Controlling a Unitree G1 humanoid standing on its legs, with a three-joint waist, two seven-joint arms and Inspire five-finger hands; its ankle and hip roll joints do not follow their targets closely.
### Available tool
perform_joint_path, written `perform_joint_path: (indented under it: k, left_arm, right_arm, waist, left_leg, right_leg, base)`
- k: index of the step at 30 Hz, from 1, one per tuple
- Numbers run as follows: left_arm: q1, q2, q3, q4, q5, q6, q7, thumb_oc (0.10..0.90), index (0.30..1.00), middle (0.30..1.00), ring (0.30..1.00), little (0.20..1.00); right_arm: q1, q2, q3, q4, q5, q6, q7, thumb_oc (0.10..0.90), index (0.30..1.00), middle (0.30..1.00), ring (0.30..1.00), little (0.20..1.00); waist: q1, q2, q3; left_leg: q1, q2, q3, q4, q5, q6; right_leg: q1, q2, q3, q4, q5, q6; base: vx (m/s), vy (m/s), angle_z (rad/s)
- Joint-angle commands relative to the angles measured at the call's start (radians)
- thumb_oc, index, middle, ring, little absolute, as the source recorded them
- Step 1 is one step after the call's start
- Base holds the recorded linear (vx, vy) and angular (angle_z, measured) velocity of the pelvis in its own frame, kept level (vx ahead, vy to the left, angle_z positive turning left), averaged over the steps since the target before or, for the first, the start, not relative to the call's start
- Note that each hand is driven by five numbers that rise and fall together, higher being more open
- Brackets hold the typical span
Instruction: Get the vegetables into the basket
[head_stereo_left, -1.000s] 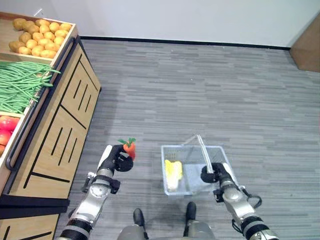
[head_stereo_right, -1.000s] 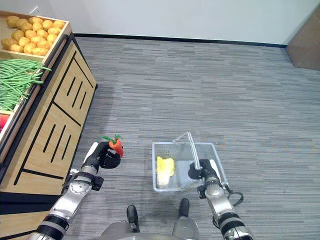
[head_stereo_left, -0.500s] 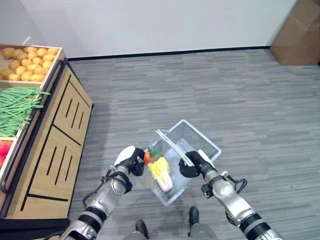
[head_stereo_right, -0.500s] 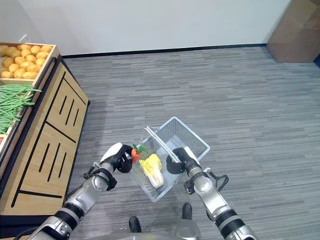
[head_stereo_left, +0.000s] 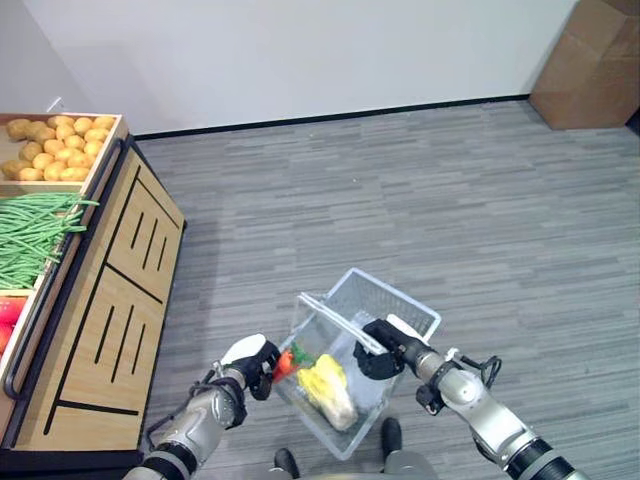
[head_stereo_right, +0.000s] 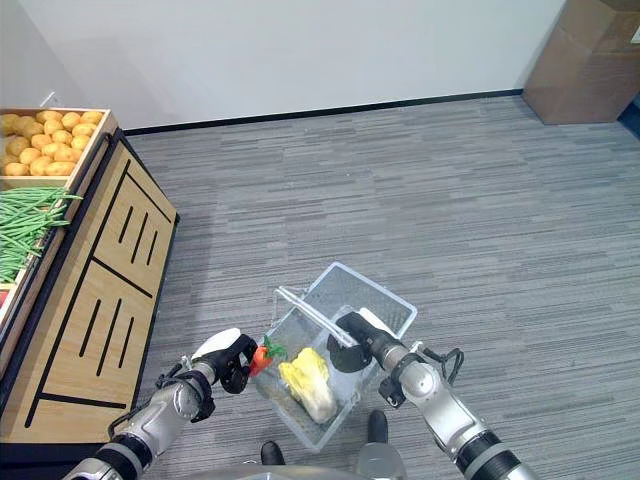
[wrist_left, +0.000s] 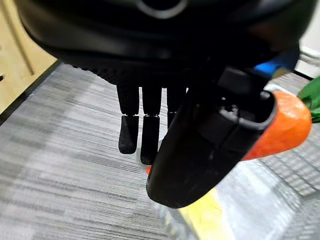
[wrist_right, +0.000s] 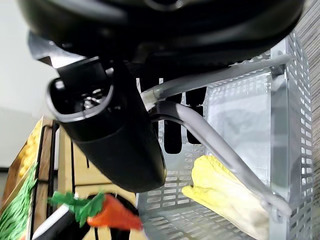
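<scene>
My left hand (head_stereo_left: 248, 361) is shut on an orange carrot (head_stereo_left: 285, 361) with a green top, pinched between thumb and fingers (wrist_left: 142, 135). The carrot (wrist_left: 280, 127) is right at the left rim of the grey wire basket (head_stereo_left: 402, 302). My right hand (head_stereo_left: 378, 358) is shut on the basket's handles (wrist_right: 215, 150) and holds the basket off the floor, tilted toward the left hand. A yellow cabbage (head_stereo_left: 332, 388) lies inside the basket. In the right wrist view the carrot (wrist_right: 112, 216) shows just past the basket's wall.
A wooden produce stand (head_stereo_left: 110, 300) runs along the left, with potatoes (head_stereo_left: 55, 150), green beans (head_stereo_left: 40, 235) and red produce (head_stereo_left: 8, 310) in its bins. A cardboard box (head_stereo_left: 590, 60) stands at the far right by the wall. Grey floor lies ahead.
The left hand brought the carrot from beside the basket to its left rim. The right hand lifted and tilted the basket toward it. The camera view has shifted.
</scene>
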Motion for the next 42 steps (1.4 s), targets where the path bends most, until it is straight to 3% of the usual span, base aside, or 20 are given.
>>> perform_joint_path:
  k: [1, 6, 15, 16, 24, 30, 31, 32, 42]
  left_arm:
    - [-0.09, 0.062, -0.021, -0.028, 0.045, -0.064, 0.005, 0.4, 0.3, 0.3, 0.3, 0.3]
    - [-0.102, 0.086, -0.035, -0.101, 0.063, -0.081, -0.019, 0.4, 0.3, 0.3, 0.3, 0.3]
    - [-0.137, 0.097, -0.068, -0.16, 0.053, -0.104, -0.037, 0.4, 0.3, 0.3, 0.3, 0.3]
    - [-0.23, -0.027, -0.18, -0.066, 0.079, -0.072, -0.036, 0.4, 0.3, 0.3, 0.3, 0.3]
    - [-0.351, -0.181, -0.23, 0.374, 0.153, -0.02, 0.097, 0.4, 0.3, 0.3, 0.3, 0.3]
    - [-0.37, -0.227, -0.248, 0.462, 0.173, -0.004, 0.12, 0.4, 0.3, 0.3, 0.3, 0.3]
    - [-0.375, -0.237, -0.251, 0.479, 0.173, 0.0, 0.12, 0.761, 0.805, 0.805, 0.805, 0.805]
    - [-0.375, -0.242, -0.253, 0.489, 0.177, 0.001, 0.117, 0.9, 1.0, 1.0, 1.0, 1.0]
    - [-0.382, -0.253, -0.264, 0.504, 0.183, -0.002, 0.121, 0.9, 1.0, 1.0, 1.0, 1.0]
  right_arm:
    - [-0.126, 0.055, -0.011, -0.187, 0.104, -0.175, 0.021, 0.4, 0.3, 0.3, 0.3, 0.3]
    - [-0.145, 0.028, 0.008, -0.178, 0.055, -0.172, 0.046, 0.4, 0.3, 0.3, 0.3, 0.3]
    - [-0.155, 0.056, 0.038, -0.248, 0.242, -0.167, 0.085, 0.4, 0.3, 0.3, 0.3, 0.3]
    - [-0.181, 0.093, 0.094, -0.238, 0.29, -0.163, 0.076, 0.4, 0.3, 0.3, 0.3, 0.3]
    - [-0.27, 0.133, 0.182, -0.272, 0.527, -0.165, 0.062, 0.4, 0.3, 0.3, 0.3, 0.3]
    - [-0.328, 0.151, 0.222, -0.292, 0.569, -0.169, 0.051, 0.4, 0.3, 0.3, 0.3, 0.3]
    - [-0.34, 0.153, 0.232, -0.296, 0.572, -0.172, 0.047, 0.4, 0.3, 0.3, 0.3, 0.3]
    - [-0.345, 0.151, 0.232, -0.3, 0.572, -0.171, 0.045, 0.4, 0.3, 0.3, 0.3, 0.3]
    - [-0.367, 0.149, 0.243, -0.307, 0.583, -0.176, 0.034, 0.4, 0.3, 0.3, 0.3, 0.3]
  waist:
    - [0.01, -0.042, -0.053]
    - [0.012, -0.039, -0.054]
    - [0.01, -0.038, -0.042]
    - [-0.01, -0.046, -0.042]
    - [-0.041, -0.054, -0.039]
    - [-0.048, -0.056, -0.041]
    - [-0.052, -0.056, -0.042]
    - [-0.052, -0.056, -0.041]
    - [-0.052, -0.058, -0.047]
  left_leg:
    - [0.007, 0.044, -0.044, 0.03, -0.026, -0.063]
    - [0.007, 0.044, -0.05, 0.025, -0.025, -0.064]
    - [-0.005, 0.041, -0.051, 0.027, -0.024, -0.063]
    - [-0.003, 0.04, -0.05, 0.028, -0.032, -0.063]
    - [-0.015, 0.052, -0.013, 0.062, -0.035, -0.071]
    - [-0.008, 0.06, 0.003, 0.054, -0.03, -0.075]
    - [-0.004, 0.06, 0.006, 0.044, -0.025, -0.075]
    - [-0.004, 0.06, 0.009, 0.036, -0.018, -0.076]
    - [0.0, 0.059, 0.001, 0.016, -0.009, -0.075]
  right_leg:
    - [0.03, -0.087, -0.034, 0.056, -0.028, 0.084]
    - [0.037, -0.087, -0.04, 0.051, -0.028, 0.083]
    - [0.027, -0.092, -0.04, 0.049, -0.021, 0.086]
    - [0.023, -0.09, -0.034, 0.048, -0.025, 0.087]
    - [-0.006, -0.078, 0.007, 0.047, -0.014, 0.081]
    - [-0.012, -0.069, 0.019, 0.045, -0.012, 0.077]
    - [-0.014, -0.067, 0.021, 0.044, -0.01, 0.077]
    - [-0.015, -0.066, 0.02, 0.043, -0.009, 0.078]
    - [-0.01, -0.065, 0.005, 0.041, -0.007, 0.077]
  base:
    - [0.0, 0.0, 0.0]
    - [0.0, 0.0, 0.0]
    - [0.0, 0.0, 0.0]
    - [0.0, 0.0, 0.0]
    - [-0.01, -0.011, -0.15]
    - [-0.01, -0.012, -0.08]
    - [-0.04, -0.007, -0.01]
    - [-0.04, -0.006, -0.01]
    - [0.0, 0.0, 0.0]
